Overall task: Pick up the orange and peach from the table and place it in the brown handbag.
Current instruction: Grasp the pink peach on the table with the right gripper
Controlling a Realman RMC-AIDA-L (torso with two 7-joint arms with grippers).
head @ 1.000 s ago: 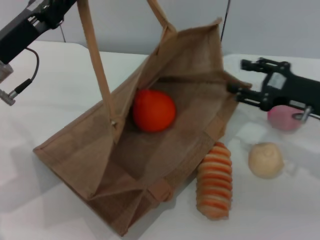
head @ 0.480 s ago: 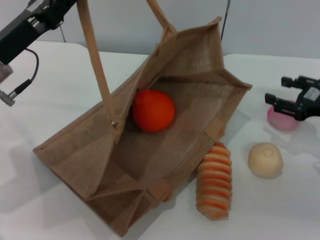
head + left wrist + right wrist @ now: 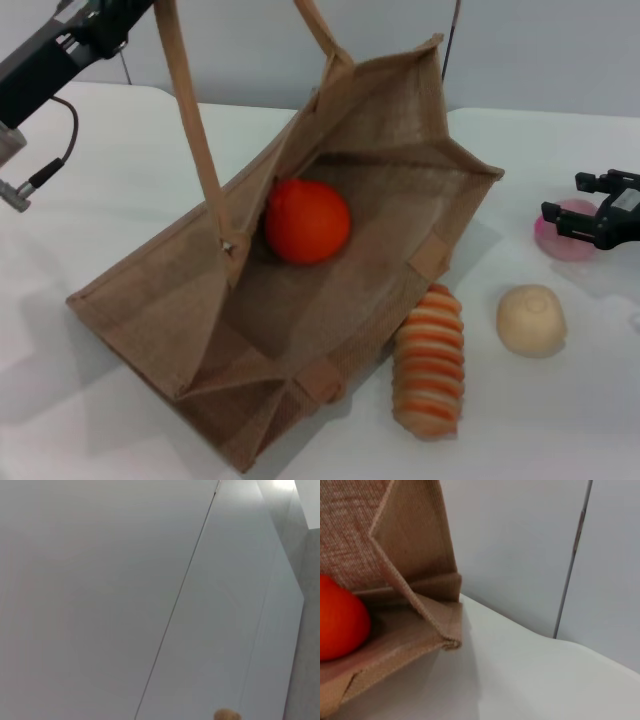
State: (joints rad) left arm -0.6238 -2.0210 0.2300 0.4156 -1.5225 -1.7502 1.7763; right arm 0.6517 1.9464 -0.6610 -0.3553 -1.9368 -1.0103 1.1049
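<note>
The brown handbag (image 3: 330, 300) lies open on the white table, and its near handle (image 3: 190, 120) is pulled up taut. My left gripper (image 3: 140, 8) is at the top left edge, shut on that handle. The orange (image 3: 307, 221) rests inside the bag, and it shows in the right wrist view as the orange (image 3: 340, 620) beside the bag's corner (image 3: 420, 605). The pink peach (image 3: 572, 245) sits on the table at the far right. My right gripper (image 3: 566, 200) is open there, with a finger on each side of the peach.
An orange-and-cream striped bread (image 3: 430, 365) lies against the bag's front right side. A pale beige bun (image 3: 531, 319) sits in front of the peach. The left wrist view shows the grey wall and a small tan piece at its bottom edge.
My right gripper has pulled back from the bag's mouth to the right and come down around the peach. The orange, the bag and the left arm have not moved.
</note>
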